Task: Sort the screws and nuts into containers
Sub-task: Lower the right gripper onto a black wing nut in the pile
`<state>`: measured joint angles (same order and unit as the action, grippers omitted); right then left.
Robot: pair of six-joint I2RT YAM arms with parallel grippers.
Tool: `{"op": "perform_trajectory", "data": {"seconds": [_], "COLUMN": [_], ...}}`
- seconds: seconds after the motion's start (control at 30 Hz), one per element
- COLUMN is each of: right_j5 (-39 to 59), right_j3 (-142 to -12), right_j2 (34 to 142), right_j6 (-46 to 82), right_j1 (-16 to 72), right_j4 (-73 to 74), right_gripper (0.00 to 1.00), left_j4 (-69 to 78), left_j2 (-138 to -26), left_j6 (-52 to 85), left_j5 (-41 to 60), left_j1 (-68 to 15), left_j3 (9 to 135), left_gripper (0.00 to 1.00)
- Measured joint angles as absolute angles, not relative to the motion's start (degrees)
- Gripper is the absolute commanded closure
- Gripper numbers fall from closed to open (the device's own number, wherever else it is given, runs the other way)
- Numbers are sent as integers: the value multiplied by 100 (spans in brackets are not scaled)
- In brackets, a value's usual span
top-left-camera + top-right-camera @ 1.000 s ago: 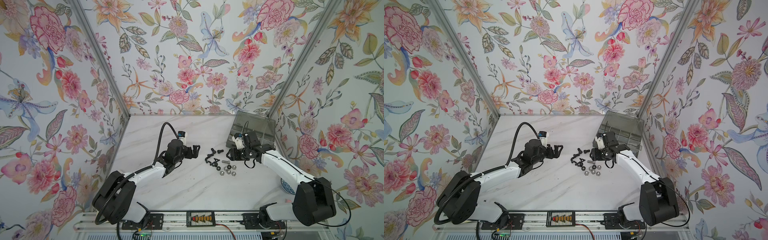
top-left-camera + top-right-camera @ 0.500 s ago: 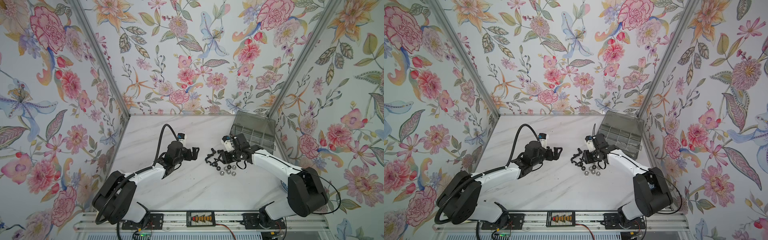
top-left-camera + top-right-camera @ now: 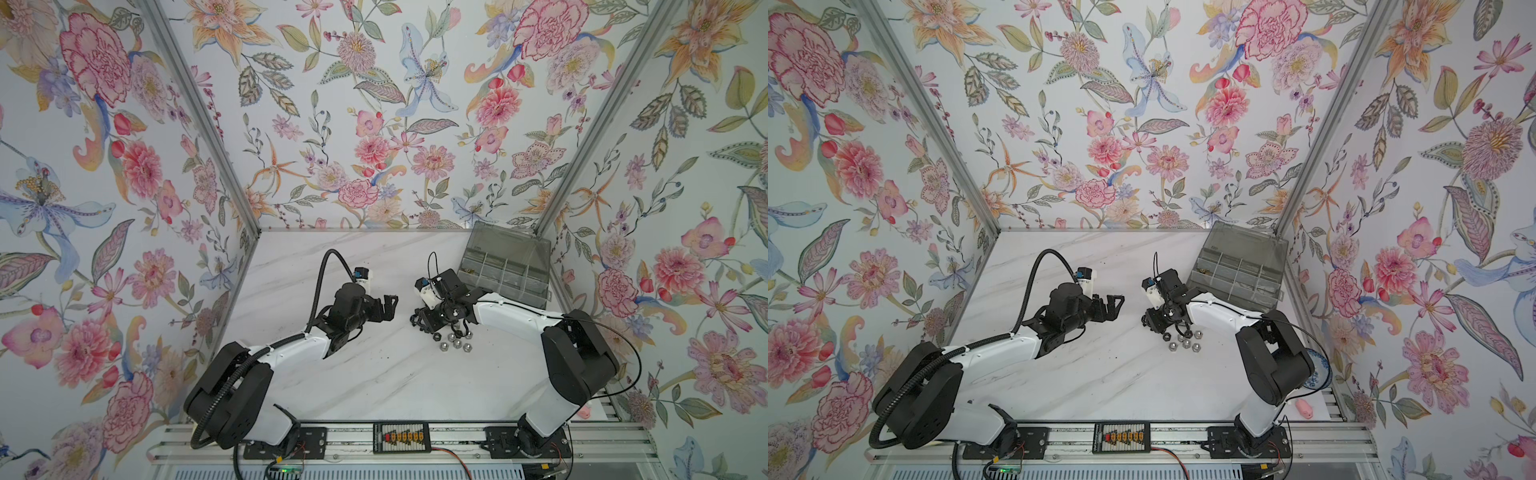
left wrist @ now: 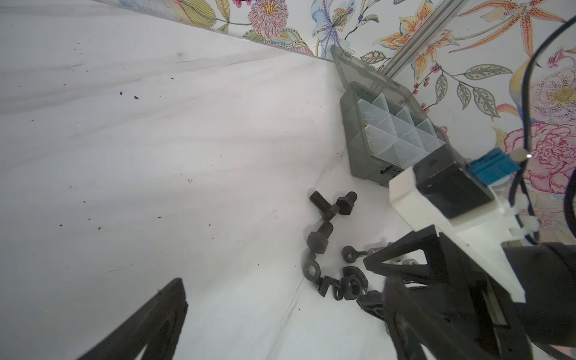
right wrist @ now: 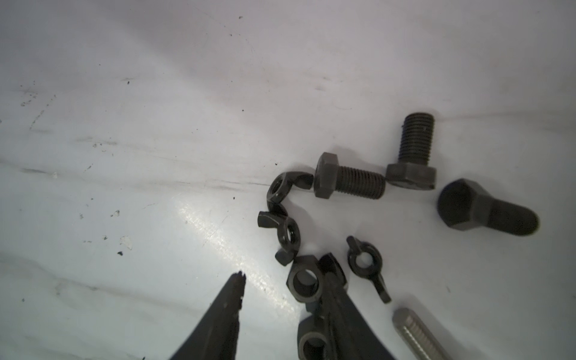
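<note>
- The organiser box (image 4: 353, 146) waits open, near the pile.
- My right gripper (image 5: 283, 274) has come from beside the box down onto the pile, with the jaws narrower now (not pinching yet).
- My left gripper (image 3: 388, 305) hangs open and empty.
- The screws (image 5: 349, 182) and silver nuts (image 3: 455, 340) lie loose.
- A black nut (image 5: 304, 282) sits between my fingers — I should squeeze only that one, slowly.

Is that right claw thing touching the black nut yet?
Touching. In the right wrist view, one finger of the right end effector presses against the black hex nut; the other finger is apart from it.
</note>
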<state>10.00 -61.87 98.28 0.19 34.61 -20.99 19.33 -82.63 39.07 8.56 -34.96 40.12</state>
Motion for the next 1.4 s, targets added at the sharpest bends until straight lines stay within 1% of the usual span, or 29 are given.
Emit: {"op": "perform_trajectory", "data": {"seconds": [0.07,0.17,0.37,1.4], "right_j5": [945,913,917,1308], "right_j3": [-6228,-6281,-6361,-6440], "right_j2": [9937,10071,10243,10328], "right_j6": [-30,-104,-217,-537], "right_j1": [3465,3465,3470,3557], "right_j4": [-2084,-2071,-2073,-2088], "right_gripper": [60,65,69,76], "left_j4": [1918,1911,1892,1804], "left_j2": [-8226,-8156,-8123,-8121], "left_j6": [3905,3903,3903,3900], "left_j5": [847,812,707,681], "left_j1": [-3496,-3496,-3496,-3496], "left_j3": [3999,3999,3999,3999], "left_gripper": [1,1,1,0]}}
